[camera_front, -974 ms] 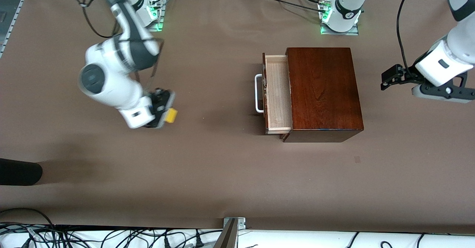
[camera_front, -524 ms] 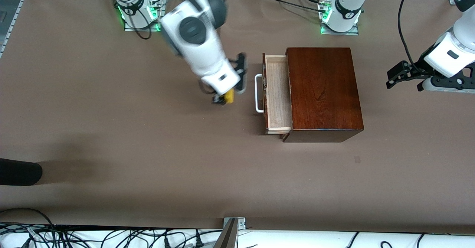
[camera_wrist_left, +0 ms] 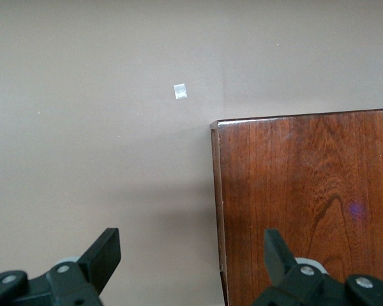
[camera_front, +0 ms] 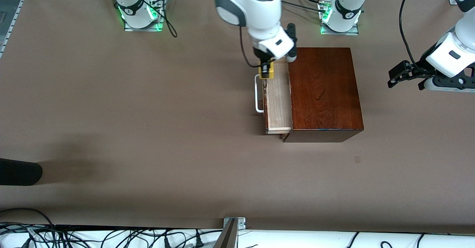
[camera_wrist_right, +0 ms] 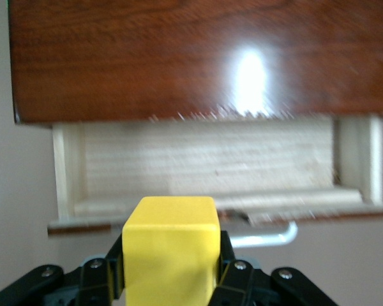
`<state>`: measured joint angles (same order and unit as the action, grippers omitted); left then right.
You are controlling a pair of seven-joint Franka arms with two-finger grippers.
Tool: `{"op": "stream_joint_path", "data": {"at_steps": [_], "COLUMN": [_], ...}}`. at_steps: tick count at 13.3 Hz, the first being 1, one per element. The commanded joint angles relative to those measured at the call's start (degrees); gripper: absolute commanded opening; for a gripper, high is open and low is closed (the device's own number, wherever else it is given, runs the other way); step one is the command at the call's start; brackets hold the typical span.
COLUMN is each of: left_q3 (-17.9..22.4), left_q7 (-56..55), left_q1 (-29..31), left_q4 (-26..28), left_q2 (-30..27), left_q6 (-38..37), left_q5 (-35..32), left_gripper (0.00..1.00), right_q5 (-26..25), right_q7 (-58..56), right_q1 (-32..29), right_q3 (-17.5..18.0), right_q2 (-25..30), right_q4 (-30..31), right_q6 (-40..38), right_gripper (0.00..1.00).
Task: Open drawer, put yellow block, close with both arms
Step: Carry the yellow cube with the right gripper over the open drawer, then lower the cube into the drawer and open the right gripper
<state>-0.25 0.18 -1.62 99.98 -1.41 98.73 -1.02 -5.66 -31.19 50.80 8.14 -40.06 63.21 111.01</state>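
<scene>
We count 1 yellow block (camera_front: 267, 73) clamped in the right gripper (camera_front: 266, 71), over 1 open drawer (camera_front: 278, 99). The left gripper (camera_front: 394, 78) waits over the table (camera_front: 148, 129), fingers apart.

Brown paper-covered counter (camera_front: 148, 129) is carrying a small pale tape square (camera_wrist_left: 179, 91). A dark rounded object (camera_front: 18, 171) is lying at the counter's edge. Cables (camera_front: 111, 237) are trailing along the near edge beside a metal bracket (camera_front: 233, 222).
</scene>
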Motion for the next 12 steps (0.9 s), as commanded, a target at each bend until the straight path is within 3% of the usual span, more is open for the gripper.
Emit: {"op": "stream_joint_path", "data": {"at_steps": [1, 4, 12], "left_q3": [-0.45, -0.54, -0.72], "left_q7": [-0.53, -0.62, -0.62], "left_q1": [0.3, 0.3, 0.21], "left_q4": [0.57, 0.4, 0.31], "left_q2": [-1.31, -1.31, -1.31], "left_q6": [-1.16, -2.4, -2.66], "left_q5": [-0.3, -0.3, -0.3], "left_gripper": [1.0, 1.0, 1.0], "right_q5": [-2.52, -2.69, -4.01], "right_q7": [-0.79, -0.8, -1.32], "right_q1": [1.4, 3.07, 3.78], "right_q3": [-0.94, -1.2, -1.82], "right_q2": [-6.33, -9.5, -11.44], "right_q4": [-5.55, -7.14, -7.14], "right_q6": [2.53, 2.63, 2.98], "right_gripper": [0.0, 0.0, 0.0]}}
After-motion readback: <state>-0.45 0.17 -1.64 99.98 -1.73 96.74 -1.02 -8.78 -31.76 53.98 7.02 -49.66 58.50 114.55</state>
